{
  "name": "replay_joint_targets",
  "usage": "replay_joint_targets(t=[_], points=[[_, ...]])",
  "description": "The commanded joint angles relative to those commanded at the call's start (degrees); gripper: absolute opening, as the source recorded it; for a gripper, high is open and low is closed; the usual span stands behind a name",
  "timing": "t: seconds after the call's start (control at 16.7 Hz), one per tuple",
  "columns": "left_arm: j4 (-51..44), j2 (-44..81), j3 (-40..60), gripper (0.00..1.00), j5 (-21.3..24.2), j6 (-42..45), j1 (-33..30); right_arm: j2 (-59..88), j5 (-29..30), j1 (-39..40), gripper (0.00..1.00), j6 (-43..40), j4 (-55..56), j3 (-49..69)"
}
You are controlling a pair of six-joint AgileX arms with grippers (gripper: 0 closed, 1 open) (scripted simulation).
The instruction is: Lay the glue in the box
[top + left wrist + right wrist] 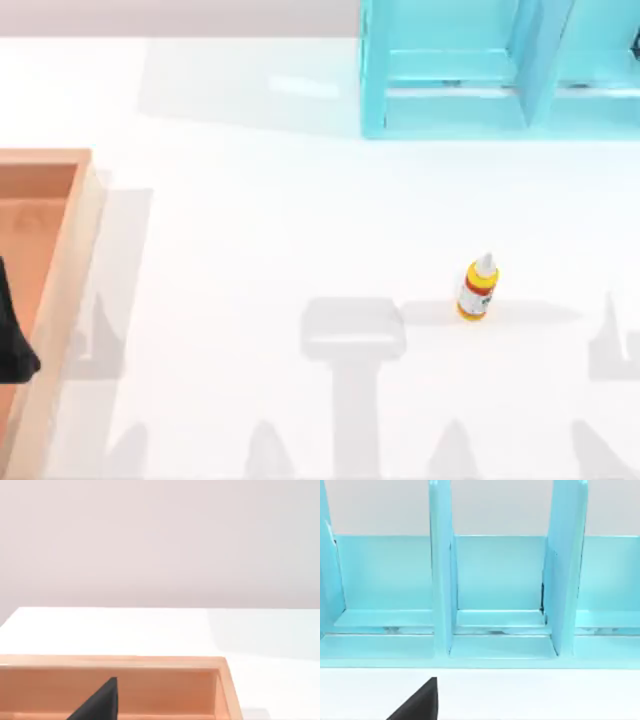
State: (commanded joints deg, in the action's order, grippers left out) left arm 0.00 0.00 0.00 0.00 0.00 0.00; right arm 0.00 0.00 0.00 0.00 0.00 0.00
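Note:
The glue (478,288), a small yellow bottle with a white nozzle cap and a red-and-white label, stands upright on the white table right of centre. The box (68,262), wooden with tan walls and an orange-brown floor, lies at the table's left edge. My left gripper (12,338) hangs over the box's floor as a dark shape, far from the glue. In the left wrist view the box's far wall (150,663) lies just ahead. A dark part of my right gripper (419,705) shows in the right wrist view, facing the shelf.
A cyan compartment shelf unit (470,75) stands at the back right of the table, and its upright dividers (442,580) show close up in the right wrist view. White tabletop stretches between the box and the glue.

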Motion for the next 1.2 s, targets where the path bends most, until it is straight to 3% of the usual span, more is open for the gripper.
replay_joint_targets(t=[0.18,0.42,0.66,1.2], points=[[0.4,0.3,0.5,1.00,-0.5,-0.1,-0.3,0.0,0.0,0.0,1.00,0.0,0.0,0.0],[5.4,6.6,6.8,1.00,-6.8,-1.7,-5.0,0.0,0.0,0.0,1.00,0.0,0.0,0.0],[13.5,21.9,17.0,1.00,-15.8,-4.6,-15.2,0.0,0.0,0.0,1.00,0.0,0.0,0.0],[28.4,68.7,37.4,1.00,-37.4,-11.2,-40.0,0.0,0.0,0.0,1.00,0.0,0.0,0.0]])
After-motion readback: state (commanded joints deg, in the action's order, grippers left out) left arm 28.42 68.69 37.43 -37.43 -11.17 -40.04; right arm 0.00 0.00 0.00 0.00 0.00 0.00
